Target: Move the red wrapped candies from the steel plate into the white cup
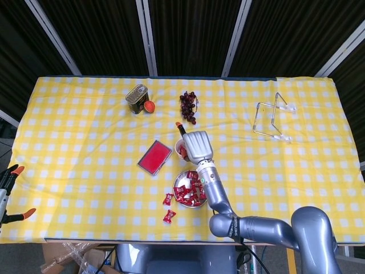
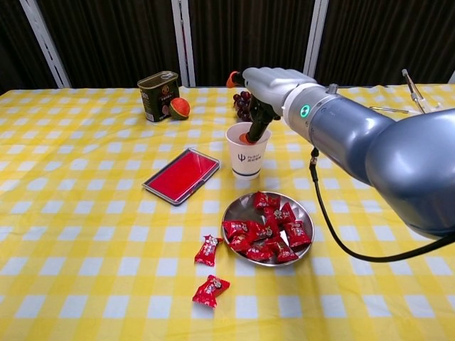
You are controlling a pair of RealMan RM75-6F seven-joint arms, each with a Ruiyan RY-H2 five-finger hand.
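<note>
The white cup (image 2: 245, 158) stands behind the steel plate (image 2: 242, 207), which holds several red wrapped candies (image 2: 266, 231). My right hand (image 2: 274, 85) hovers over the cup with its fingers apart: one finger points up and to the left, the thumb reaches down into the cup's mouth. Red shows inside the cup (image 1: 179, 145) in the head view, partly hidden by the right hand (image 1: 198, 145). Two more red candies lie on the cloth, one (image 2: 207, 250) beside the plate and another (image 2: 210, 290) nearer the front edge. The left hand shows only in the head view, at the far left.
A flat red case (image 2: 181, 175) lies left of the cup. Behind it are a tin can (image 2: 158, 94) with a small orange-red fruit (image 2: 179, 108), and dark grapes (image 2: 244, 105). A wire rack (image 1: 274, 117) sits far right. The orange-tipped fingers of my left hand stand off the table's left edge.
</note>
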